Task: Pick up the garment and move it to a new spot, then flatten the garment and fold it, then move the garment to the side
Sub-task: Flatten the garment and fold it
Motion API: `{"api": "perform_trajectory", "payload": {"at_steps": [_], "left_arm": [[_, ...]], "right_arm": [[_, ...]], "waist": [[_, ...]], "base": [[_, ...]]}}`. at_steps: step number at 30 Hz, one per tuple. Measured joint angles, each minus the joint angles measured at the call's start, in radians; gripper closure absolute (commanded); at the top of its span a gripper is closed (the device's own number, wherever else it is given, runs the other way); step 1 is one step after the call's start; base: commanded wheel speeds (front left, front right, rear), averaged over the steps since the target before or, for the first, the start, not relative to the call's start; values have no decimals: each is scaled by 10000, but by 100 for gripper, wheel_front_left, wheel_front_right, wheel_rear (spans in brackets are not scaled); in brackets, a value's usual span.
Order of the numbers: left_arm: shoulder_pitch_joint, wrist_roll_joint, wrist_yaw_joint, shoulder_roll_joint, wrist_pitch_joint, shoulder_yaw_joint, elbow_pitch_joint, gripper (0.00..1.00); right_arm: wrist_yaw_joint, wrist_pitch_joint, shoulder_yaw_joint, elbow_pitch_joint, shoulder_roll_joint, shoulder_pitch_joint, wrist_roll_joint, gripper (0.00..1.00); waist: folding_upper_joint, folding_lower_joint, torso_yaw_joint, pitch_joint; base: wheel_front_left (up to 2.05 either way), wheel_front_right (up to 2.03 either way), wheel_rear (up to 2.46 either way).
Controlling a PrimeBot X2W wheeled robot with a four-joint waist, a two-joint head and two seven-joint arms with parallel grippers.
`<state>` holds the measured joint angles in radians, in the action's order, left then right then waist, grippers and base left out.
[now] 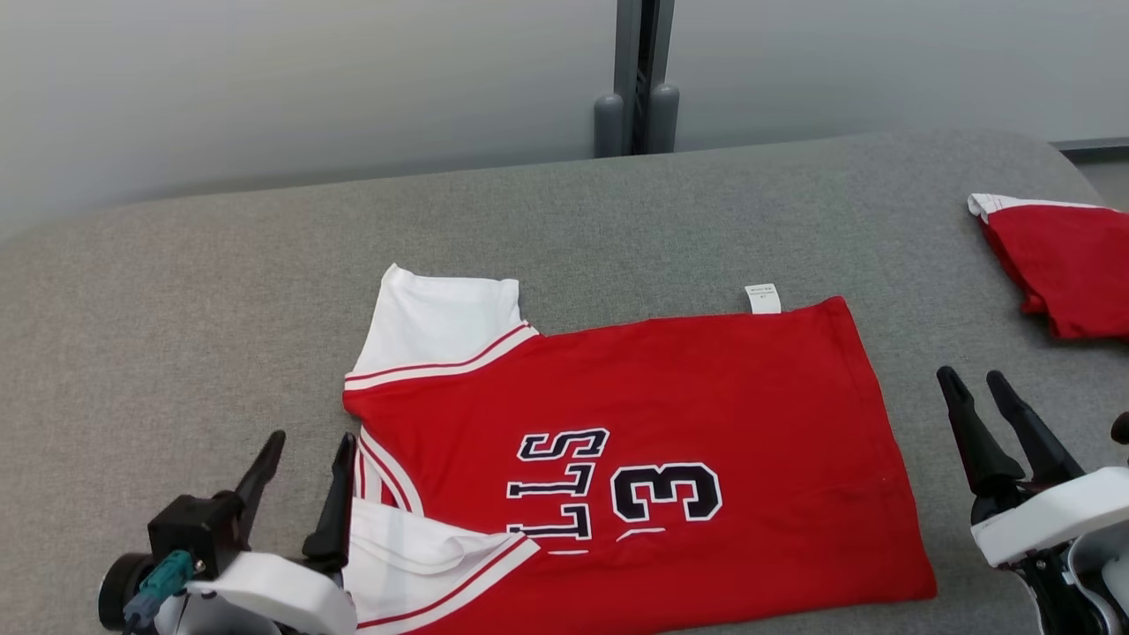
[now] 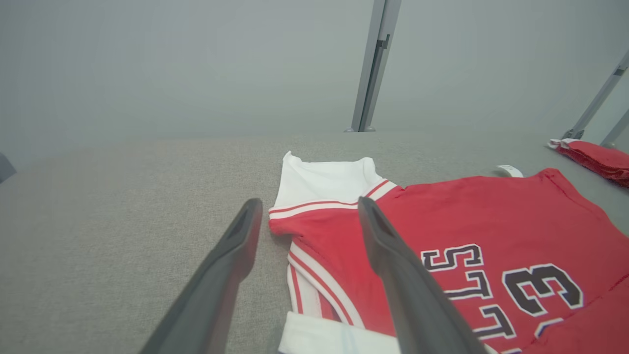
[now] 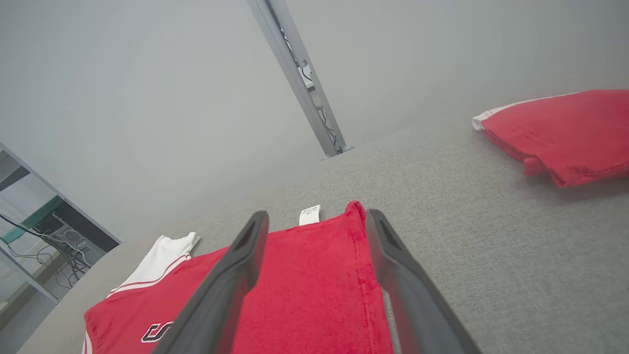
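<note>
Grey counter (image 1: pixel 176 291): red garment (image 1: pixel 706 397) lay spread at centre, collar toward 9 o'clock. Near sleeve (image 1: pixel 414 538) at 7 o'clock sat rumpled and would likely fold crooked unless smoothed. Both parted and empty: left jaws at 7, right jaws at 4. A thin pinch might slip.

I saw the red-and-white cotton jersey (image 1: pixel 706 397) lying on the grey fabric-covered table (image 1: pixel 176 291), between my left gripper (image 1: pixel 311 439) at its collar end and my right gripper (image 1: pixel 970 375) beside its hem. A folded red cloth garment (image 1: pixel 1067 265) lay behind, far right.
</note>
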<state>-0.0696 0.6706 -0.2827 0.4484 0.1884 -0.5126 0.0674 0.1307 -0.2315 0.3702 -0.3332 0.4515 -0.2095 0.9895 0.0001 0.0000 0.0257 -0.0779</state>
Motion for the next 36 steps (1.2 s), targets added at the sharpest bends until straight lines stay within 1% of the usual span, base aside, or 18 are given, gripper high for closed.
{"api": "perform_trajectory", "payload": {"at_steps": [4, 8, 12, 14, 18, 24, 27, 30, 34, 35, 36], "left_arm": [[-570, -209, -48, -328, 441, 255, 313, 0], [-1073, -311, 105, -681, 602, 372, 890, 0], [-1827, -667, 257, -642, 612, 259, 1722, 0], [-2324, -794, 332, -562, 395, 199, 2096, 0], [-3436, -1106, 660, -244, -150, -12, 2811, 0], [-5245, -1381, 982, 56, -1135, -148, 3896, 0], [-6006, -1298, 1049, 33, -1636, -94, 4518, 0], [-6679, -1388, 1152, 169, -1950, -127, 5150, 0], [-7261, -1530, 1444, 320, -2270, -305, 5839, 0], [-7261, -1530, 1444, 320, -2270, -305, 5839, 0], [-7459, -1559, 1613, 330, -2339, -405, 6100, 0]], "right_arm": [[0, -201, -418, 349, -102, -112, -1035, 0], [0, -257, -817, 598, -554, -207, -1881, 0], [0, -274, -1110, 786, -882, -278, -2383, 0], [0, -276, -1175, 884, -1043, -346, -2523, 0], [0, -278, -1189, 1058, -1252, -503, -2681, 0], [0, -286, -1189, 1392, -1590, -686, -2846, 0], [0, -286, -1147, 1616, -1902, -734, -2291, 0], [0, -288, -1127, 1816, -1906, -910, -2052, 0], [0, -288, -1149, 1967, -2006, -945, -1779, 0], [0, -288, -1149, 1967, -2006, -945, -1779, 0], [0, -288, -1174, 2013, -2038, -948, -1645, 0]], "waist": [[0, 0, 68, -413], [0, 0, 161, -913], [0, 0, 312, -1413], [-1, 0, 419, -1659], [-1, 0, 706, -2108], [0, 0, 1156, -2783], [0, 0, 1377, -3108], [-1, 0, 1603, -3402], [-1, 0, 1877, -3711], [-1, 0, 1877, -3711], [0, 0, 1968, -3833]], "base": [[0, 0, 0], [0, 0, 0], [0, 0, 0], [0, 0, 0], [0, 0, 0], [0, 0, 0], [0, 0, 0], [0, 0, 0], [0, 0, 0], [0, 0, 0], [0, 0, 0]]}}
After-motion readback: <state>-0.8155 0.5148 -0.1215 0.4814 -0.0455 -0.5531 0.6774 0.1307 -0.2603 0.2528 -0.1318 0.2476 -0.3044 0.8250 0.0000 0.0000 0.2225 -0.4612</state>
